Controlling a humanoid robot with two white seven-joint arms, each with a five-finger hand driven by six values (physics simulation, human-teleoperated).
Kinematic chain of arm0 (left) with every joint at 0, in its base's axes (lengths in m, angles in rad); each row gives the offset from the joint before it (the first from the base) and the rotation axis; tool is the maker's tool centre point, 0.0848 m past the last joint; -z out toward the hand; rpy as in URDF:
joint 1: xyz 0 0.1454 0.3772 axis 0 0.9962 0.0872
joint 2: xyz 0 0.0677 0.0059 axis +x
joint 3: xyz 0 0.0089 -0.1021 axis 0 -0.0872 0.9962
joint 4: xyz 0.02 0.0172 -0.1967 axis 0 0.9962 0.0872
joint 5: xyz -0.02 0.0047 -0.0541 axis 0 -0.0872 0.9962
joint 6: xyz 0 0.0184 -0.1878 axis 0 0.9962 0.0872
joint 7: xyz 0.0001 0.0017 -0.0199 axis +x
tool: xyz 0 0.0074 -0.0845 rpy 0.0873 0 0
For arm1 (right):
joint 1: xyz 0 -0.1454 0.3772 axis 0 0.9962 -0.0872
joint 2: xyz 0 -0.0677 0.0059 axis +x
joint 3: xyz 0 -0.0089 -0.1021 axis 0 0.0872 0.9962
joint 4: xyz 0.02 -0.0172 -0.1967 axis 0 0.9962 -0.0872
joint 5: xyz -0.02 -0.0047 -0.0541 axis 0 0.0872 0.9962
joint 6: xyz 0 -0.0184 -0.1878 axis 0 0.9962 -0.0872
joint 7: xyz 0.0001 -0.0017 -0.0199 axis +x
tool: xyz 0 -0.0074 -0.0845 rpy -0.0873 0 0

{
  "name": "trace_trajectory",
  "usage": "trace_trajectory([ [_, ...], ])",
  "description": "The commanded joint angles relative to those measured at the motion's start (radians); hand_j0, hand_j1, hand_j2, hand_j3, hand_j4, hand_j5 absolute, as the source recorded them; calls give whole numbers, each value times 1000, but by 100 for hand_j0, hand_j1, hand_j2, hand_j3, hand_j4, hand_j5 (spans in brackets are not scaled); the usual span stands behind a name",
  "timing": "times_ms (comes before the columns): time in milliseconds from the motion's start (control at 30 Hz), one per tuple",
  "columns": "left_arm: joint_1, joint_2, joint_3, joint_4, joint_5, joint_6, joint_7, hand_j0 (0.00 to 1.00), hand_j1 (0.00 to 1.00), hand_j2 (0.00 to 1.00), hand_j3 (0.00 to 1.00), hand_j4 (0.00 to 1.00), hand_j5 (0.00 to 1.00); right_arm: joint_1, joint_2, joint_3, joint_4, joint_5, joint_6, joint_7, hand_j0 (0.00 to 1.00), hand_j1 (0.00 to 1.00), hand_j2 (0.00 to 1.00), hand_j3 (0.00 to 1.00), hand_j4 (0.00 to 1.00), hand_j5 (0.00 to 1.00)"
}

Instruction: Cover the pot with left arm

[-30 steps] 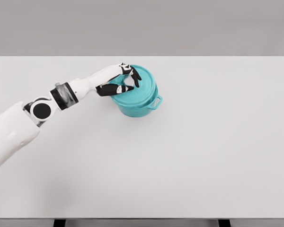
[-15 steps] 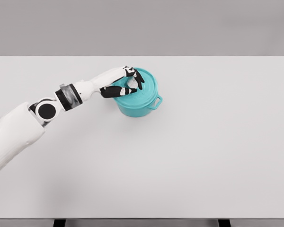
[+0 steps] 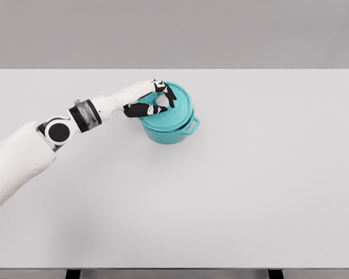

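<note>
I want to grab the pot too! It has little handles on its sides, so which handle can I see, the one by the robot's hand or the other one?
The handle on the pot's right side, away from the left hand; the hand-side one is hidden.

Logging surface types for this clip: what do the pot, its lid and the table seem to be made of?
Pot and lid: uniform teal with a soft sheen, like enamelled metal or plastic; a render, so it stays open. Table: flat matte white, no grain, laminate-like. The left hand is closed over the lid.

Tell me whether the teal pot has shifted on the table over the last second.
No. The round teal pot sits in the same spot relative to the white table's far edge; its side handle still points right.
</note>
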Motion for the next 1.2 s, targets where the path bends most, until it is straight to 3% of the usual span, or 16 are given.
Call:
trace_trajectory([
  [0, 0, -7, -3, 14, 6, 2, 0, 40, 40, 40, 40, 40, 40, 0, 0, 0, 0, 1, 0, 1, 100, 100, 100, 100, 100, 100],
  [667, -8, -19, -5, 26, 5, 2, -2, 42, 42, 42, 42, 42, 42, 0, 0, 0, 0, 1, -2, 1, 100, 100, 100, 100, 100, 100],
  [767, -8, -19, -5, 24, 5, 2, -2, 52, 52, 52, 52, 52, 52, 0, 0, 0, 0, 1, 0, -1, 100, 100, 100, 100, 100, 100],
  [1167, -9, -21, -5, 26, 3, -1, 1, 62, 62, 62, 62, 62, 62, 0, 0, 0, 0, 1, -2, 1, 100, 100, 100, 100, 100, 100],
])
